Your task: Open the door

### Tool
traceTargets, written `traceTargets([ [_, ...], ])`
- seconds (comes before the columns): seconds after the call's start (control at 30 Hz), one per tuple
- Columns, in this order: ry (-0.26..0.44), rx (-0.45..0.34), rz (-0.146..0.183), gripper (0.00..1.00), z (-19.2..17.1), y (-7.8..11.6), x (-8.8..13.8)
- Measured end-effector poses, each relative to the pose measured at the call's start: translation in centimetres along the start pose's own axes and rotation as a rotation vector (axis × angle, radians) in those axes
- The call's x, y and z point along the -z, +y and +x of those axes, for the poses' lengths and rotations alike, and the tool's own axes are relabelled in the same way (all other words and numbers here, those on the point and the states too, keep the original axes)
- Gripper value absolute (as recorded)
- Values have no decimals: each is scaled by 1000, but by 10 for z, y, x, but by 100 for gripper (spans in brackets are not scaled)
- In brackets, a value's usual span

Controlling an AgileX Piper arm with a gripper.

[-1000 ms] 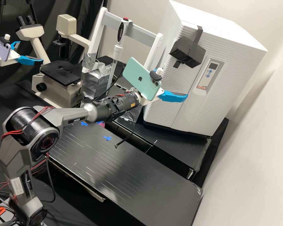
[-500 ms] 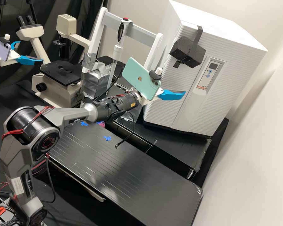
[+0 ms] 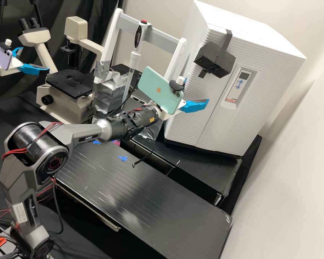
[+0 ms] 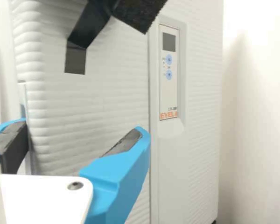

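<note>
High view: gripper (image 3: 196,94), fingers spread apart, by wh. cab. door (image 3: 214,90), toward its 9 o'clock side. Door looks shut. Ctrl panel (image 3: 239,85) approx 3 o'clock from gripper; blk block (image 3: 221,63) approx 1 o'clock.

Background bits around the lab bench (image 3: 108,187)

So there's a beige microscope (image 3: 66,99) at the back, twin eyepieces (image 3: 29,24), flat black stage (image 3: 71,83) and a chunky black knob (image 3: 46,99) down on its base. Just beside it sits a lumpy box (image 3: 111,91) wrapped in silver, with a white frame (image 3: 113,34) behind, grey crossbar (image 3: 165,37) and all. Some slim white pipette-looking tool (image 3: 135,59) with a red button (image 3: 144,22) on top is in front of that crossbar. Two bits of blue tape (image 3: 123,158) are stuck on the bench, with a little pink patch (image 3: 116,143) near one. Black curtain (image 3: 93,10) behind the microscope, plain pale wall (image 3: 295,180) off to the side.
</note>
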Motion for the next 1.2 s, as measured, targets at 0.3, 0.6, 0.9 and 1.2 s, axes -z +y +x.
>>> traceTargets([
  [0.3,10,12,-2,0,0,-1,1],
  [0.6,15,23,0,0,0,-2,0],
  [0.9,18,36,-20,0,0,-2,-5],
  [1.2,38,40,-33,0,-1,0,-11],
])
